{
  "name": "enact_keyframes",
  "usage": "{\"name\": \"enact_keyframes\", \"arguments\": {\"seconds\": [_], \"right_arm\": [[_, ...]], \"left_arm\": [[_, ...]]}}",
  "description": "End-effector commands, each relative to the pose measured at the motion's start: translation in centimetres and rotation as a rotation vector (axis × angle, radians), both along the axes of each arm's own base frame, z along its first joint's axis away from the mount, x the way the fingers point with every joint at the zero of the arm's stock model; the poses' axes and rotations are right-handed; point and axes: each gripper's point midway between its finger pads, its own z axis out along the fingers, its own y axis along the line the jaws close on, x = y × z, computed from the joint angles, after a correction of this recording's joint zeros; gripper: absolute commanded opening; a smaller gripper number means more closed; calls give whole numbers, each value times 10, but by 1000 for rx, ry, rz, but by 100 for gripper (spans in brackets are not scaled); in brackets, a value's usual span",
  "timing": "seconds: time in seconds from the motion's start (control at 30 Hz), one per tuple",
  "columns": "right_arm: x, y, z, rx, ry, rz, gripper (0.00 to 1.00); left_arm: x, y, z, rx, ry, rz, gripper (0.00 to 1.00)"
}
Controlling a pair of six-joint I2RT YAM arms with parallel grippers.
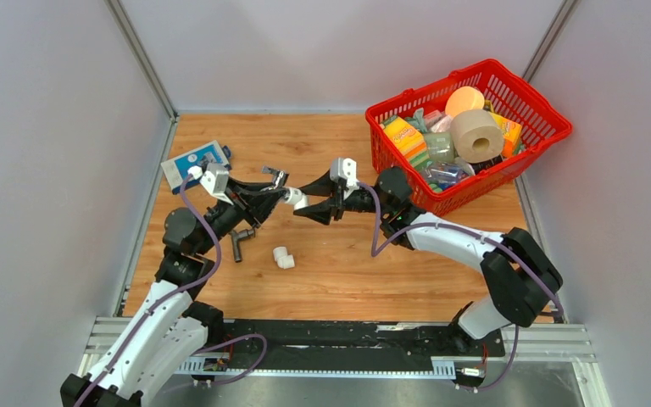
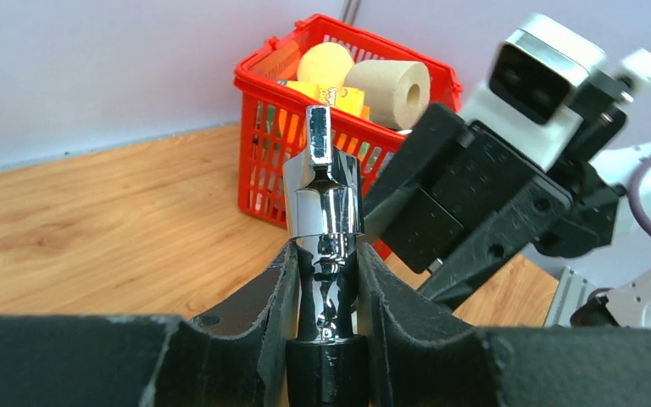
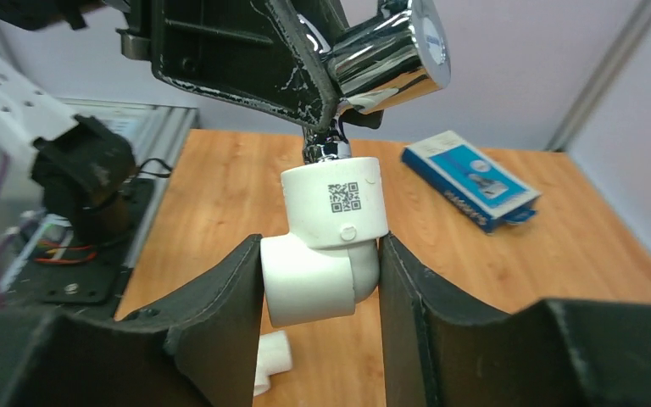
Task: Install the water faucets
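Mid-air left of red basket (image 1: pixel 509 172): chrome faucet (image 2: pixel 322 191) at white elbow (image 3: pixel 326 242) mouth.
Grips: left gripper (image 2: pixel 322 259) pinches chrome faucet, right gripper (image 3: pixel 320 259) pinches white elbow; grey faucet (image 1: pixel 238 242) on table (image 1: pixel 347 280), farther left of basket.

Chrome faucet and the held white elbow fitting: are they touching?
Touching. The right wrist view shows the threaded stem of the chrome faucet seated in the top opening of the white elbow fitting.
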Motion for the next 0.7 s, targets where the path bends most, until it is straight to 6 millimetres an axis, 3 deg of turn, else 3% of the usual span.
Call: {"name": "enact_keyframes", "arguments": {"seconds": [0.0,0.07,0.13,0.23,0.43,0.67], "right_arm": [[-11,-3,33,71,144,156,7],[-2,-5,30,56,121,106,26],[7,-8,31,57,85,38,39],[16,-19,42,97,-13,-68,61],[17,-27,43,115,-216,-149,71],[0,-19,24,142,-308,-131,73]], "left_arm": [[-32,-11,26,4,-248,-135,0],[-33,-8,28,-20,-256,-117,0],[-28,-5,27,-30,-228,-83,0],[-8,8,17,-41,-99,40,0],[13,27,-4,-85,110,197,0],[15,29,-3,-204,231,213,0]]}}
